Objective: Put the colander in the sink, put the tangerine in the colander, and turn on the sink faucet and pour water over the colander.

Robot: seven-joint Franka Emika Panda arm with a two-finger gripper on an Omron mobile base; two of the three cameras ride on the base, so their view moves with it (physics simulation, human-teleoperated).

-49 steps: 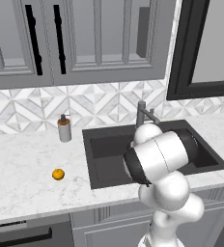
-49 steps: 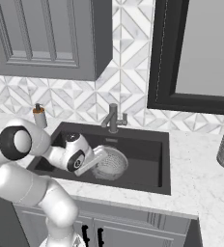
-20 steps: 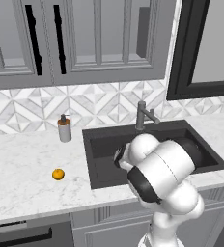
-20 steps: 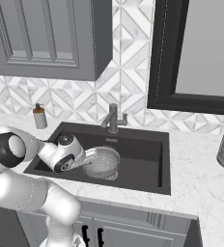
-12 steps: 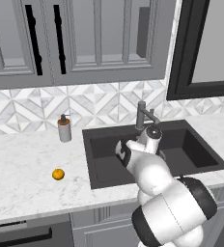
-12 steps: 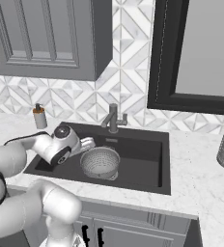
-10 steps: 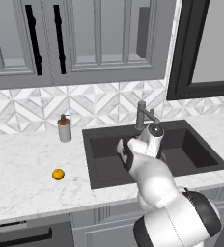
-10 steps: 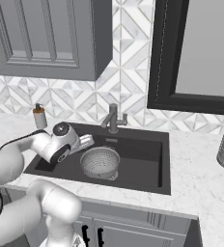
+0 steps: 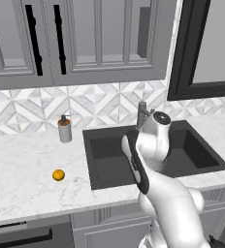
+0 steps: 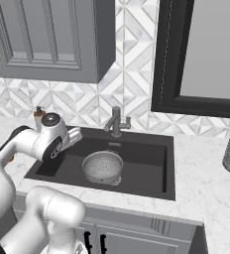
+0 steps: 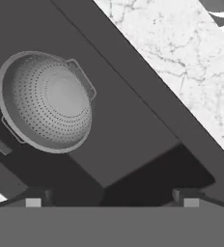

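While 1 colander [image 10: 102, 166] sits in sink [image 10: 146, 174], 1 tangerine [image 9: 58, 175] on counter [image 9: 22, 174].

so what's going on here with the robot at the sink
The robot arm has its tool open and empty above the sink. The colander already sits upright on the sink floor with nothing in it. The tangerine still lies on the counter left of the sink, and no water runs from the sink faucet. The fruit looks like the next thing to fetch.
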